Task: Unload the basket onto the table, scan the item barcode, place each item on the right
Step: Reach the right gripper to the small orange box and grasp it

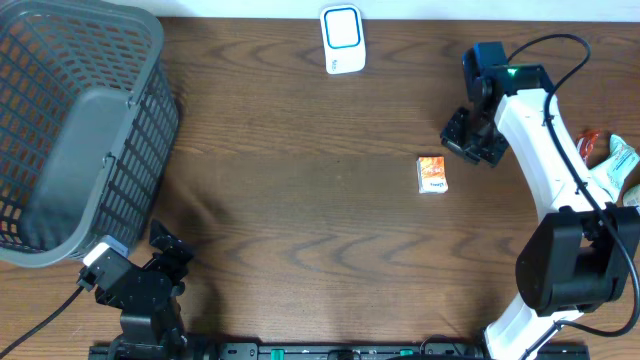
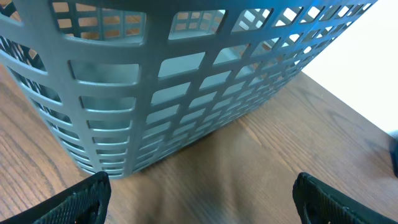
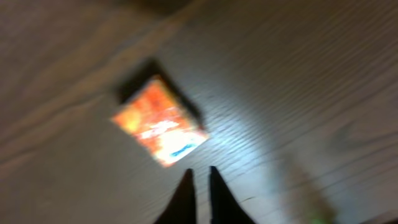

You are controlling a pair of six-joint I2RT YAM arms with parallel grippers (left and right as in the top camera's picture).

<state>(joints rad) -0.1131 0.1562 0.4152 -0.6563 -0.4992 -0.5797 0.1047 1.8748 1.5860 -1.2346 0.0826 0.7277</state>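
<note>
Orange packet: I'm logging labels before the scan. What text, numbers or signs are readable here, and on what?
No text is readable.
Orange packet: print too small overhead, blurred in the right wrist view.
White device: blue rounded outline, no words.
Wrappers at right edge: print too small.
</note>
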